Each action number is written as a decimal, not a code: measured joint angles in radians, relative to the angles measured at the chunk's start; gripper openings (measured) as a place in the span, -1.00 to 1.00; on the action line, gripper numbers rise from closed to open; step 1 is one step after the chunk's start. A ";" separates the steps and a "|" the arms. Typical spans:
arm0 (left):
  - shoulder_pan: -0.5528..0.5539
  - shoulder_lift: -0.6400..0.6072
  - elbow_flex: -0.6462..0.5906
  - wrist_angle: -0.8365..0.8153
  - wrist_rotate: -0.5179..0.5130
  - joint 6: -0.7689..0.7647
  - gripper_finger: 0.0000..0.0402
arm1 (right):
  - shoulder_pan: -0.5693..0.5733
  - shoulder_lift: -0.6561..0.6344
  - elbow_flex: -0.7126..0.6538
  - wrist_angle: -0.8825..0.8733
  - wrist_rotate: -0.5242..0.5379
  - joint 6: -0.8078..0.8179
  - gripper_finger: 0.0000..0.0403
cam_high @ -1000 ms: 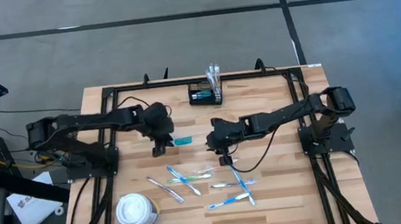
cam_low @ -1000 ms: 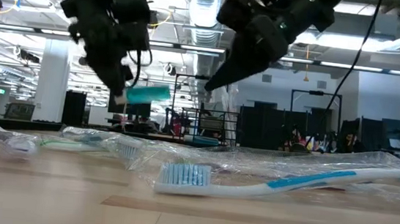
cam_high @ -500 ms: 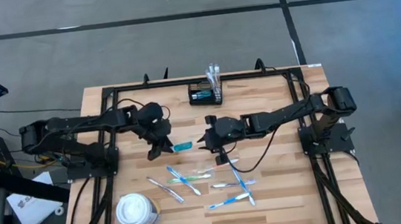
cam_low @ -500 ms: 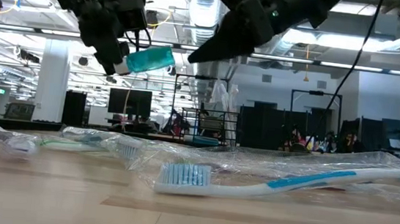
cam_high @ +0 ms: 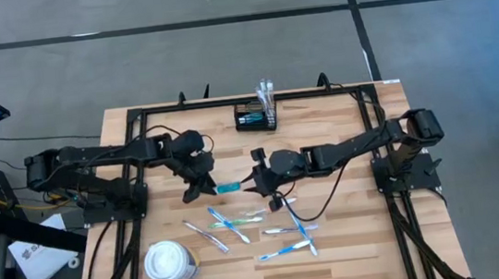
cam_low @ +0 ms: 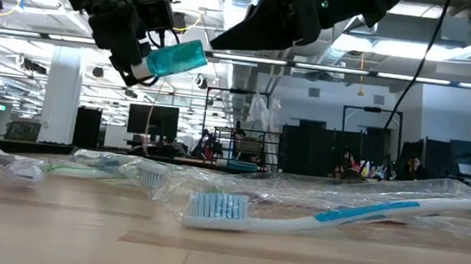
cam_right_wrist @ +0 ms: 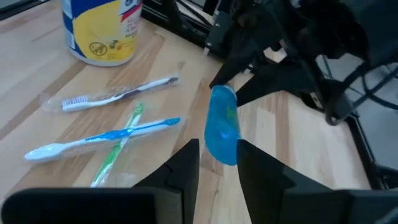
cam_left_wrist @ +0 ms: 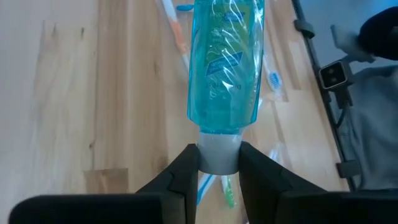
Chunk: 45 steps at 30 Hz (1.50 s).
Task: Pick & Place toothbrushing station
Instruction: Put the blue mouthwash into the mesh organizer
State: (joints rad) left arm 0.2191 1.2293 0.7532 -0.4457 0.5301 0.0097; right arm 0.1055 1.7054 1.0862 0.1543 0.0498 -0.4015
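Right tool (cam_high: 253, 187) neared tube (cam_high: 228, 187), far from station (cam_high: 255, 116).

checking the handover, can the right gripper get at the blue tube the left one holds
Probably yes: the right gripper is slightly open, its fingers just short of the blue tube's free end, while the left gripper pinches only the cap.

Black wire-mesh toothbrushing station (cam_high: 255, 116) stands upright at the table's far edge.

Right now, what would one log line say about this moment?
left gripper: holds blue tube by cap, above table | right gripper: jaws slightly open, just short of tube's end | organiser: far edge
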 joint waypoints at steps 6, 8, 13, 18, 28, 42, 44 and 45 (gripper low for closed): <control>-0.006 0.000 0.000 0.009 0.002 -0.018 -0.61 | 0.002 0.001 -0.001 0.014 -0.027 -0.002 -0.44; -0.006 0.000 0.000 0.010 0.002 -0.018 -0.61 | 0.002 0.001 -0.001 0.015 -0.027 -0.004 -0.37; -0.008 0.000 0.000 0.025 0.036 -0.027 -0.61 | 0.006 0.001 -0.001 0.019 -0.027 -0.026 -0.17; -0.011 0.000 0.000 0.046 0.046 -0.042 -0.60 | 0.005 0.001 -0.001 0.056 -0.026 -0.028 -0.03; -0.011 0.000 0.000 0.091 0.071 -0.062 -0.60 | 0.006 0.001 -0.001 0.071 -0.023 -0.075 -0.04; -0.011 0.000 0.000 0.148 0.106 -0.079 -0.60 | 0.006 0.001 -0.001 0.088 -0.023 -0.081 -0.28; -0.011 0.000 0.000 0.150 0.106 -0.079 -0.60 | 0.006 0.001 -0.001 0.094 -0.023 -0.081 -0.31; -0.011 0.000 0.000 0.150 0.106 -0.079 -0.60 | 0.006 0.001 -0.001 0.097 -0.023 -0.081 -0.33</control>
State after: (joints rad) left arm 0.2081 1.2293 0.7528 -0.2954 0.6361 -0.0692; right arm 0.1120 1.7065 1.0851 0.2512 0.0269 -0.4820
